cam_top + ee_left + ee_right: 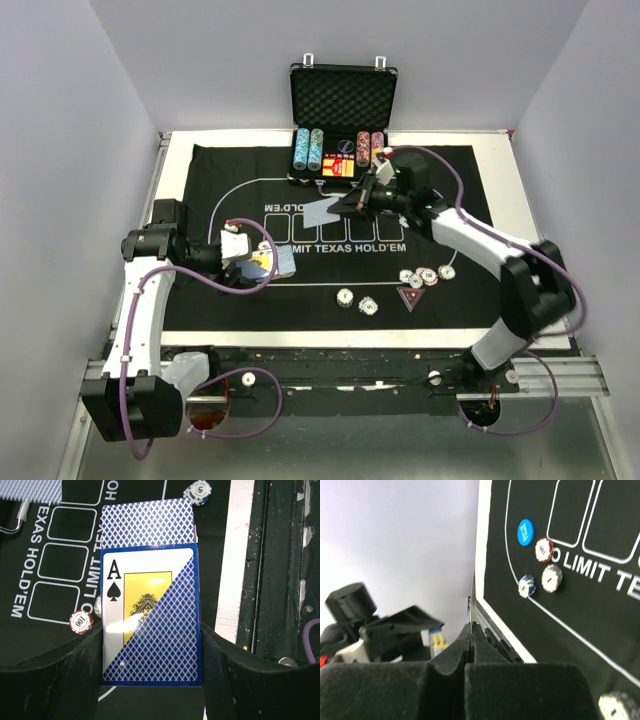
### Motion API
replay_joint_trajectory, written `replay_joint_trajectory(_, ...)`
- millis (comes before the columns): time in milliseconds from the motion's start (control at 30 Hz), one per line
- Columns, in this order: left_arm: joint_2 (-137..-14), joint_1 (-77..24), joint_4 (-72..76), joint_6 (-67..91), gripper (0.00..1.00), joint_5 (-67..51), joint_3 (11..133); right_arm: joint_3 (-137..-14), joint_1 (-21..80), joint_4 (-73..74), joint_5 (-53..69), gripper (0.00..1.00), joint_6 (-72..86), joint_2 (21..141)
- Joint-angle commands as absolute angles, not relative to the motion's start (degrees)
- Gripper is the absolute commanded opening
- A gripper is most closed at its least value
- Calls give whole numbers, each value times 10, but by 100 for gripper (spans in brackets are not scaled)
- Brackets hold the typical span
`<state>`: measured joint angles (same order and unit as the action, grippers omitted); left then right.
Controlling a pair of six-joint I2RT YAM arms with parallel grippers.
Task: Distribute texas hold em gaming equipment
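Playing cards point(147, 522) with blue backs poke out of the far end of a card box point(150, 630) printed with an ace of spades. The left gripper point(152, 647) clamps this box, one finger pressed against each long side. From above, the box point(275, 262) hangs over the left part of the black mat point(250, 300), beside the words TEXAS HOLD'EM.

The right gripper point(358, 200) is over the far middle of the mat, just near the open case point(343, 120). Its fingers point(455, 652) are pinched together on a single card point(325, 212), which sticks out to the left. The right wrist camera sees that card only edge-on.

Loose poker chips lie on the near right part of the mat. Four sit close together point(428, 275) and two more point(356, 300) lie to their left. A red triangular marker point(411, 298) lies flat between the two groups, just beside the four.

The right wrist view also shows a blue button point(525, 532) on the mat. Next to it are a red-edged chip point(544, 549), a white chip point(551, 577) and a blue-edged chip point(526, 586), the last one touching the printed white line.
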<state>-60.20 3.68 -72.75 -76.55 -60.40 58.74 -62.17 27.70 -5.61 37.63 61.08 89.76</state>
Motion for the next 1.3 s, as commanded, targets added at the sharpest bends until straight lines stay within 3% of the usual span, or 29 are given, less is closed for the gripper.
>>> replay_joint_trajectory(0, -587, 42, -745, -784, 47, -623, 609, -684, 280, -123, 413, 1, 606, 1023)
replay_joint_trajectory(567, -568, 42, -753, -776, 47, -626, 605, -1165, 384, -1, 252, 1, 561, 1457)
replay_joint_trajectory(933, -557, 43, -758, -776, 47, -627, 605, -1294, 417, 47, 213, 2, 577, 1567)
replay_joint_trajectory(967, -556, 44, -758, -776, 47, -626, 605, -1293, 420, 51, 206, 5, 577, 1567)
replay_joint_trajectory(1100, -552, 46, -756, -777, 47, -625, 602, -1288, 428, 76, 185, 35, 566, 1565)
replay_joint_trajectory(1267, -551, 47, -758, -777, 47, -629, 599, -1227, 428, 92, 165, 62, 535, 1515)
